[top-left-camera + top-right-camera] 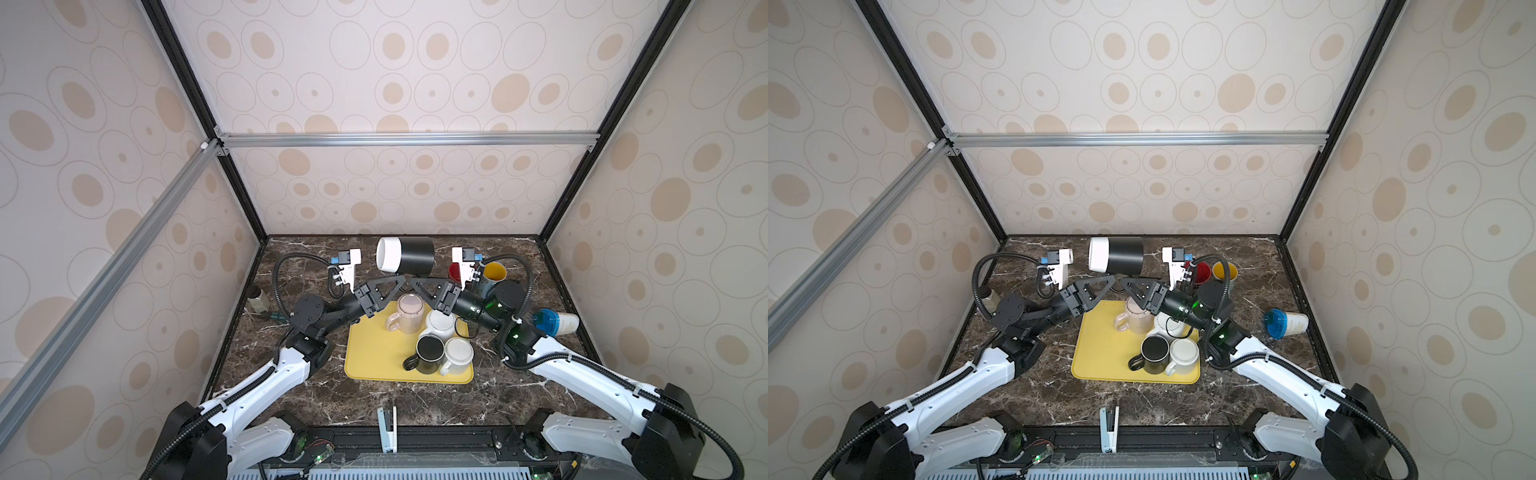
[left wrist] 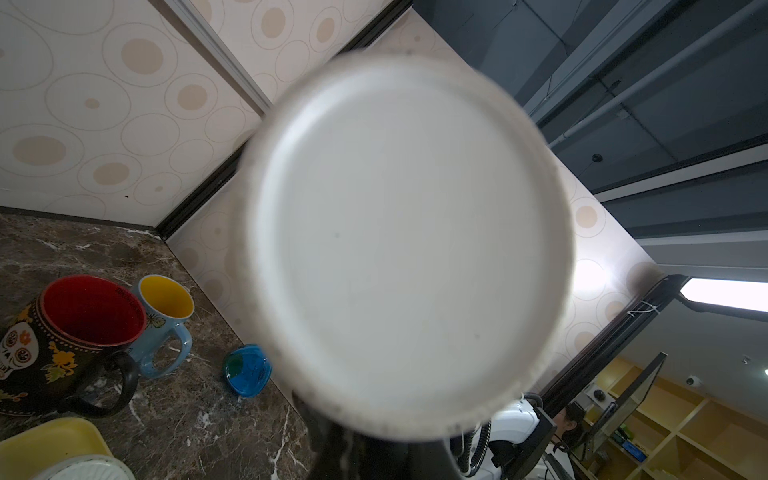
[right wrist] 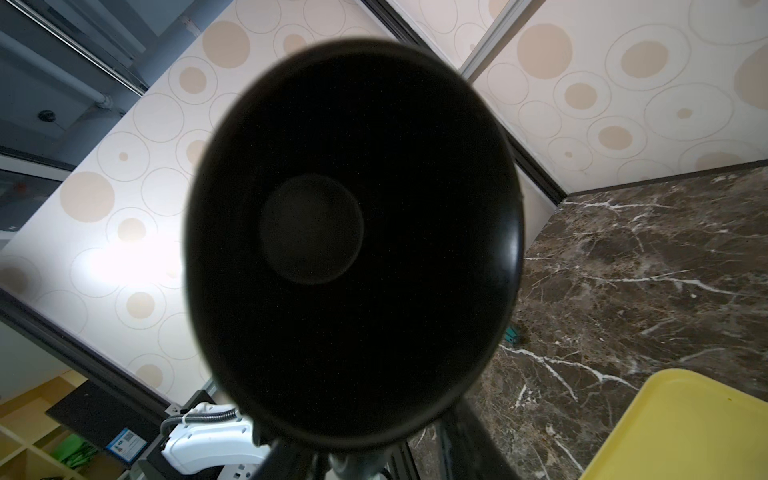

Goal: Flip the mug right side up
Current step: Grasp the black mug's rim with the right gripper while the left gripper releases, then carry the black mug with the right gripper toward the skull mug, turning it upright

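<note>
— Mug (image 1: 405, 254) is up in the air, over the back of the table (image 1: 291, 395). Why?
— So it can turn and bump nothing. The tray (image 1: 374, 361) below is full of other cups.
— Who holds it?
— The left gripper (image 1: 400, 277) is closed tight. I think it pinches the mug from below.
— And the right gripper (image 1: 413, 282)?
— Its tip is just under the mug too. I cannot tell if it grips or not.
— Which way does the mug point?
— It lies on its side. Its long way runs side to side. The white bottom looks left. The black mouth looks right. I think it needs a quarter turn, mouth up.
</note>
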Available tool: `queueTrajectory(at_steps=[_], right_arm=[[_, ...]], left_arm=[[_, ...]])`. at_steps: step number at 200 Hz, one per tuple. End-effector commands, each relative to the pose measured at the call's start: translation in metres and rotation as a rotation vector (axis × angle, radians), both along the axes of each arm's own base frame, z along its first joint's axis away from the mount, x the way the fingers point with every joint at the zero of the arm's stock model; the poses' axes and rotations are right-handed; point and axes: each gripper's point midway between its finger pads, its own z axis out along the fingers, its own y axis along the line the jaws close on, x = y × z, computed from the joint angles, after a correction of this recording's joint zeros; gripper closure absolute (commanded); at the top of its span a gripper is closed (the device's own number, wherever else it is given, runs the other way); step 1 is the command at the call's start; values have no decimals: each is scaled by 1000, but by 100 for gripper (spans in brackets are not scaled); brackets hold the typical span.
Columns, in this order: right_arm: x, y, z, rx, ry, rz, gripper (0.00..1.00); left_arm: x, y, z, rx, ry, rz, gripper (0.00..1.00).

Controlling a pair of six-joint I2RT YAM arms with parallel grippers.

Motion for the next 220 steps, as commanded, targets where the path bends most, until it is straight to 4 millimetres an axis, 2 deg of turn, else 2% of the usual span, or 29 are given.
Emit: queueTrajectory(at_steps=[1, 8, 20, 33, 56, 58, 64, 65, 67, 69, 72, 74, 76, 92, 109, 119, 131, 140, 142, 159, 182, 220], right_arm=[[-3, 0, 36, 102, -57, 37, 62], [-2, 1, 38, 112, -58, 41, 66], [-1, 3, 43, 130, -65, 46, 79], [1, 4, 48, 143, -71, 50, 100], [6, 4, 53, 143, -69, 46, 100], [7, 4, 52, 140, -66, 42, 100], [10, 3, 53, 130, -65, 32, 100], [11, 2, 53, 128, -64, 30, 100], [12, 2, 53, 121, -61, 27, 100], [13, 2, 52, 113, -58, 21, 100], [16, 0, 52, 102, -56, 13, 100], [17, -1, 53, 96, -58, 7, 100], [18, -1, 54, 89, -60, 1, 100], [35, -10, 51, -2, -43, -60, 100], [55, -17, 40, -145, -6, -135, 100], [70, -24, 29, -265, 25, -215, 100], [87, -28, 16, -394, 56, -281, 100], [102, -34, -5, -522, 117, -342, 100], [105, -35, -5, -538, 119, -354, 100], [132, -45, -28, -703, 147, -453, 100], [164, -60, -67, -898, 190, -579, 100], [191, -73, -120, -1067, 253, -683, 100]], left_arm=[[-22, 12, 46, -126, -148, -35, 100], [-22, 11, 45, -128, -143, -43, 100], [-21, 10, 42, -129, -135, -53, 100], [-19, 8, 36, -117, -122, -60, 100], [-7, 3, 13, -38, -80, -29, 99], [-5, 2, 10, -26, -71, -22, 94], [4, 2, -3, 22, -36, 8, 58], [6, 2, -5, 31, -28, 15, 55], [9, 2, -11, 51, -12, 27, 43], [12, 3, -15, 70, 1, 43, 37], [17, 4, -21, 96, 18, 65, 8], [21, 5, -27, 123, 31, 87, 2], [24, 7, -33, 148, 43, 108, 1], [51, 32, -77, 375, 136, 333, 0], [59, 67, -110, 572, 161, 521, 0], [60, 88, -120, 641, 182, 625, 0], [58, 101, -121, 676, 172, 675, 0], [58, 108, -123, 689, 187, 702, 0], [58, 109, -124, 691, 193, 707, 0], [62, 111, -129, 736, 216, 708, 0], [63, 95, -136, 781, 186, 621, 0], [61, 92, -131, 749, 142, 614, 0]])
